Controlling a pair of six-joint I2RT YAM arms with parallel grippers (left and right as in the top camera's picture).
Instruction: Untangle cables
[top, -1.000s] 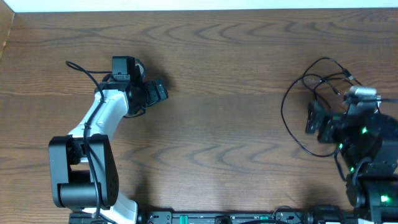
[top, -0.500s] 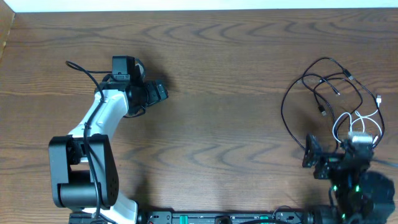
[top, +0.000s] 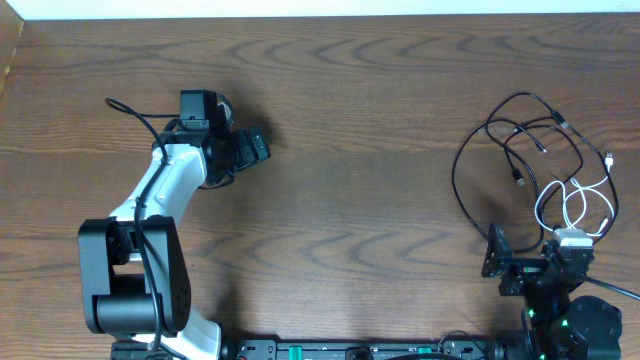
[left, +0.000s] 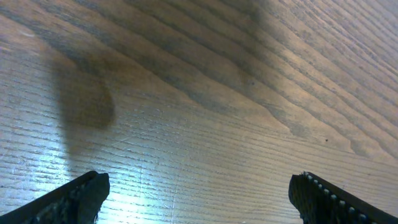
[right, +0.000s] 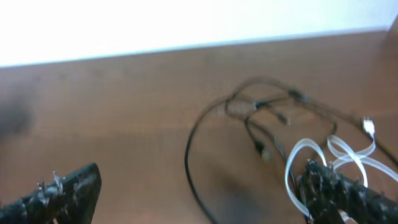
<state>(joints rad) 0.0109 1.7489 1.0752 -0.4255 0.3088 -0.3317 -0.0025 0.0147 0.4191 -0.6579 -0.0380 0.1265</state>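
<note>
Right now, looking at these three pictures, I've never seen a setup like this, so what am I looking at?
These are two robot arms at a brown wooden table. One picture looks down from above; the other two come from a camera on each wrist, so the dark tips at their bottom corners are that arm's own fingers. The left gripper hangs open over bare wood. The right gripper is open too, near a loose tangle of thin black cables and a looped white cable. Neither holds anything.
</note>
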